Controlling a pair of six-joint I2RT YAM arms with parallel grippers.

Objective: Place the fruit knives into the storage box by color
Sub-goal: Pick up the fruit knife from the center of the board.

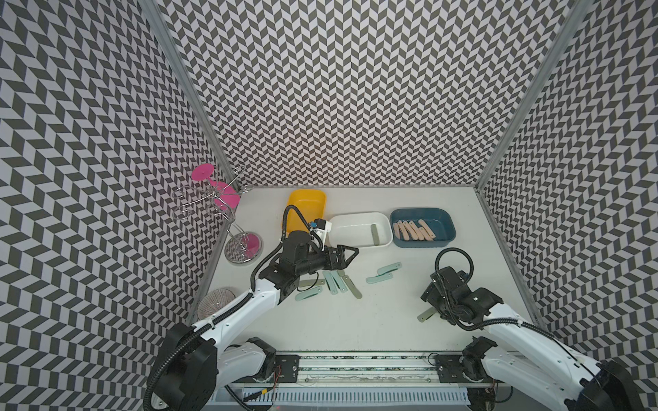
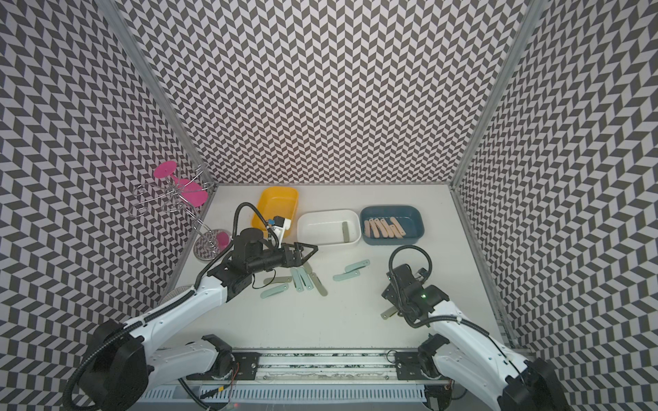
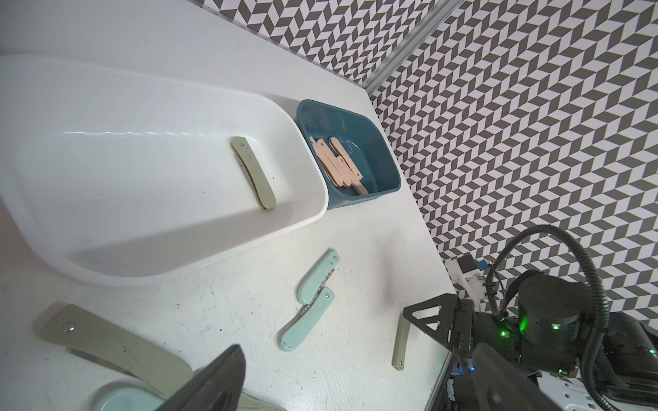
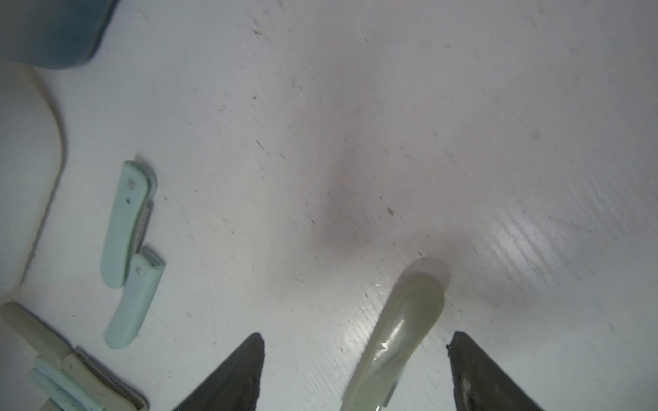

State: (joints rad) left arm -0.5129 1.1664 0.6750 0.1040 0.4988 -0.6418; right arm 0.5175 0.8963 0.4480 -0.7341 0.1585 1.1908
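Sorting looks less than half done. Well ahead of the right gripper (image 4: 358,335), the blue box (image 1: 445,222) holds five peach-pink knives (image 1: 413,231) in a row, and no pink one shows on the table (image 1: 391,327). Just past the tips of the left gripper (image 1: 348,253), the white box (image 1: 350,220) holds one stored sage knife (image 1: 374,235). The yellow box (image 1: 297,195), back beside that gripper's wrist, looks empty.

Both grippers are released. The left one has its fingers spread wide and carries nothing. It hovers over a loose cluster of mint and sage knives (image 1: 333,284), part of it hidden beneath the wrist. The right one points down, fingers apart on either side of a stray sage knife (image 4: 402,320) that lies on the table. As far as the wrist view shows, it touches neither finger.

Every mint knife and most sage ones are left to store.

A touching mint pair (image 1: 384,274) lies between the two grippers, roughly on the line from the right gripper to the white box. A lifted carry would probably clear it. Far out behind the left arm stand a wire rack (image 1: 213,206) with pink glasses (image 1: 203,174) and a round ribbed dish (image 1: 215,302), well apart from the work.
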